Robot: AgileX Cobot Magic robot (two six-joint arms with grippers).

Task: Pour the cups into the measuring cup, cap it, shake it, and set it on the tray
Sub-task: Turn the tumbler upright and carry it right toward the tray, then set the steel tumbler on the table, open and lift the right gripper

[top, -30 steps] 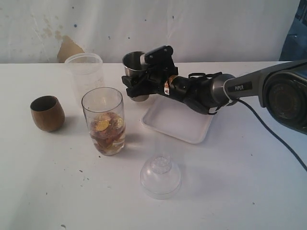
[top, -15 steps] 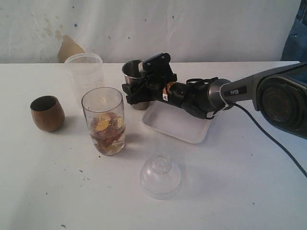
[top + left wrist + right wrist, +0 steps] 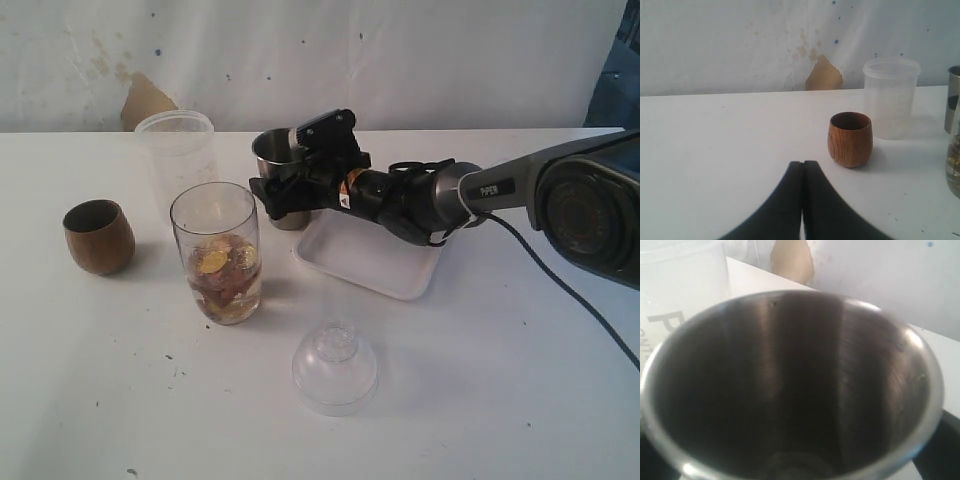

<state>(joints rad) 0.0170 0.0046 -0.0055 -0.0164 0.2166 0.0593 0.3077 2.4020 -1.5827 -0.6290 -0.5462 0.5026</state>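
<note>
The steel tumbler (image 3: 272,150) stands upright on the table just behind the tray (image 3: 372,266), and its dark empty inside fills the right wrist view (image 3: 790,380). My right gripper (image 3: 284,172) is open, one finger (image 3: 947,440) on each side of the tumbler. A sliver of table shows beside the rim. The clear measuring cup (image 3: 215,252) stands left of the tray, holding gold and brown pieces. The brown wooden cup (image 3: 98,237) sits far left. My left gripper (image 3: 803,163) is shut and empty, high over the table, short of the wooden cup (image 3: 850,139).
A frosted plastic cup (image 3: 177,152) stands behind the measuring cup. A clear domed lid (image 3: 334,368) lies on the table in front of the tray. The right arm stretches across the tray from the right. A wall closes off the back of the table.
The right gripper has lowered the steel tumbler a little onto the table behind the tray, and its jaws have spread apart. The left gripper and the other things have not moved.
</note>
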